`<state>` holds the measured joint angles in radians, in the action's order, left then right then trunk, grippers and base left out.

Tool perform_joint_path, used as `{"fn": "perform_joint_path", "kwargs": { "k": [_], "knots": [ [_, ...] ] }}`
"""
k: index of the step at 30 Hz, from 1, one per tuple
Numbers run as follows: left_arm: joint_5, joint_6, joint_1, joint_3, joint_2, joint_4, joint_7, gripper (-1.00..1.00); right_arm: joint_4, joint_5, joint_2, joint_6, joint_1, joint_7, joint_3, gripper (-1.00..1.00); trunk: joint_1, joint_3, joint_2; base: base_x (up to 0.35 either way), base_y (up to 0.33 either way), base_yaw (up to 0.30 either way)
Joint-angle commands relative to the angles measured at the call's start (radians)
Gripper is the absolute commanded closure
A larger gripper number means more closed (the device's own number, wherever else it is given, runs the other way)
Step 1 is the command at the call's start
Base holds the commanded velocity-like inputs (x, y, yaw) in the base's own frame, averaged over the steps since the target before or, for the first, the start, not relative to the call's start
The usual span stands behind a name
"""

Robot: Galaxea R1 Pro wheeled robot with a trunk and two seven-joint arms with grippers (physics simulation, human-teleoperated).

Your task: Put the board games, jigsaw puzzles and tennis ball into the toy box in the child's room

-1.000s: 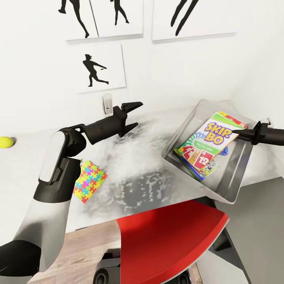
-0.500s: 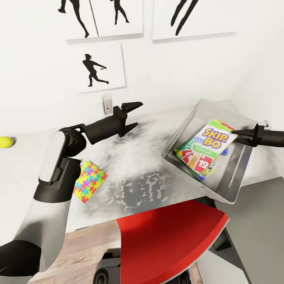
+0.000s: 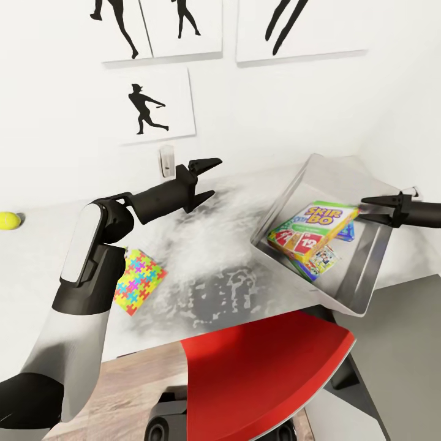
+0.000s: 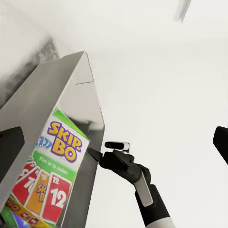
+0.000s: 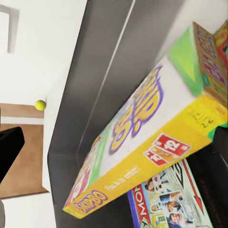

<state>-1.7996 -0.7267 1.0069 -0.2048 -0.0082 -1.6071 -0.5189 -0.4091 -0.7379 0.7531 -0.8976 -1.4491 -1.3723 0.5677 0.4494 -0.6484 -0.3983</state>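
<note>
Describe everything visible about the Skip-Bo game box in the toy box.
The Skip-Bo box is a flat rectangular printed carton: yellow edges, green top band, purple and yellow logo, red numbered cards pictured. It sits tilted inside the grey toy box, lying over a Monopoly box and a blue box beneath it. The right end effector is at its raised far corner; whether they touch cannot be told.

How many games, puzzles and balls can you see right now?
Game boxes: 2, Skip-Bo and Monopoly (a blue corner may be a third)
Puzzles: 1
Tennis balls: 1
Total: 4
</note>
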Motion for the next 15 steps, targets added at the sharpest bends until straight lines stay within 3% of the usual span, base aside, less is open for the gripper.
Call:
{"fn": "perform_joint_path", "kwargs": {
  "k": [1, 10, 15],
  "knots": [
    [-0.011, 0.0, 0.001, 0.001, -0.001, -0.001, -0.01, -1.0, 0.0, -0.005, 0.002, -0.007, -0.002, -0.003, 0.006, -1.0, 0.001, -0.001, -0.002, 0.0, 0.0, 0.0],
    [-0.011, 0.0, 0.0, 0.0, 0.0, -0.001, -0.01, -1.0, -0.003, -0.006, 0.006, -0.007, -0.005, -0.008, 0.004, -1.0, 0.001, -0.001, -0.002, 0.0, 0.0, 0.0],
    [-0.011, -0.001, 0.0, 0.0, 0.0, -0.001, -0.01, -1.0, -0.02, -0.009, 0.034, -0.008, -0.012, -0.009, 0.002, -1.0, 0.001, -0.001, -0.002, 0.0, 0.0, 0.0]
  ]
}}
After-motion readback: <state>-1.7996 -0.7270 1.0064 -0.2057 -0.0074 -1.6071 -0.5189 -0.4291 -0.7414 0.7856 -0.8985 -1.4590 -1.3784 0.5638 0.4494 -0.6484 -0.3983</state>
